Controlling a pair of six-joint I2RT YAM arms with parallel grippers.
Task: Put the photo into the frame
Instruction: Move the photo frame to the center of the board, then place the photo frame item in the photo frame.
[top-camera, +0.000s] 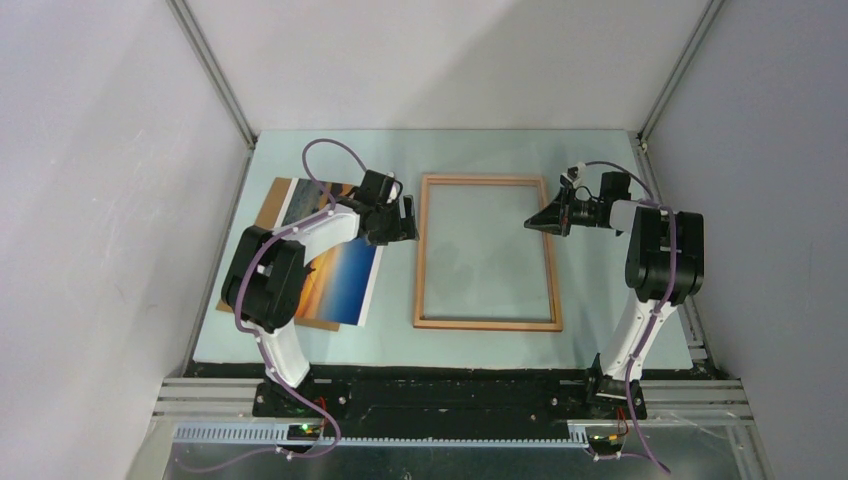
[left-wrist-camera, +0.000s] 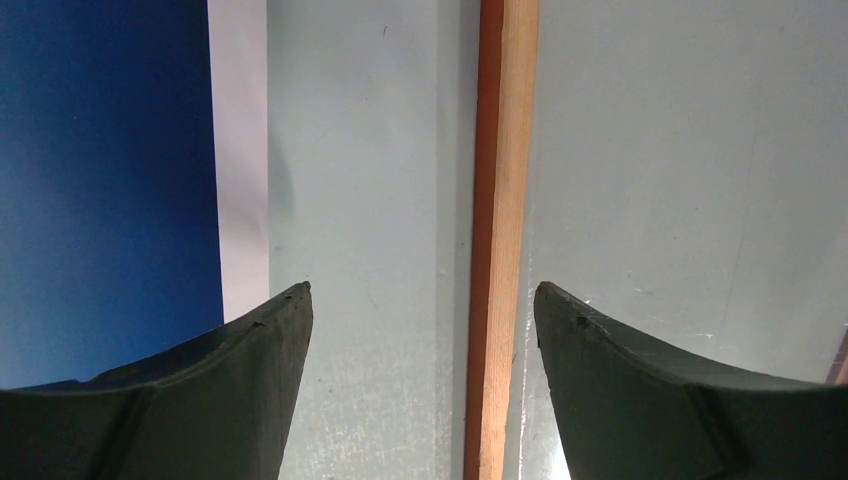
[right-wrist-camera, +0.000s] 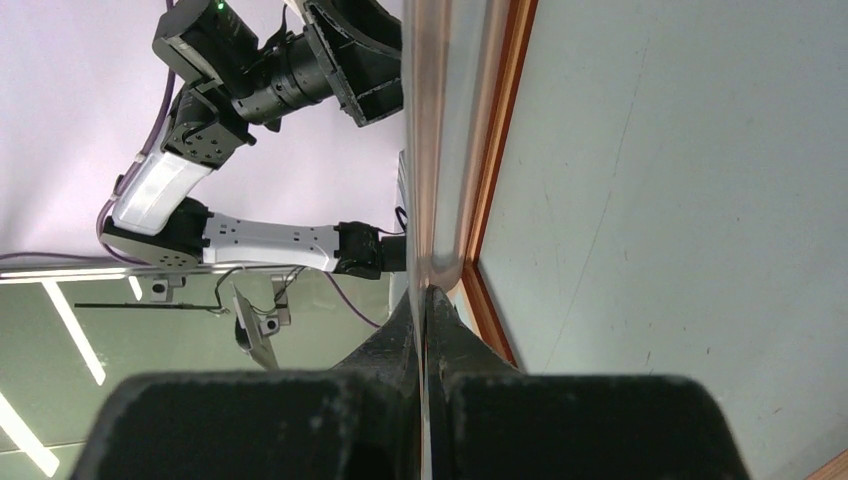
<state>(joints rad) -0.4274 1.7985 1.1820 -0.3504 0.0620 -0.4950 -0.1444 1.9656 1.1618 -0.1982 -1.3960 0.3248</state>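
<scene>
The orange-brown wooden frame lies flat in the middle of the table. The sunset photo lies face up to its left, partly under my left arm. My left gripper is open and empty above the frame's left rail, with the photo's blue area to its left; the gripper straddles the rail and bare table. My right gripper is at the frame's right rail. In the right wrist view it is shut on the edge of a thin clear reflective sheet beside the rail.
A flat brown backing board lies under the photo at the left. The table is pale green, with grey walls on both sides and at the back. A metal rail runs along the near edge by the arm bases.
</scene>
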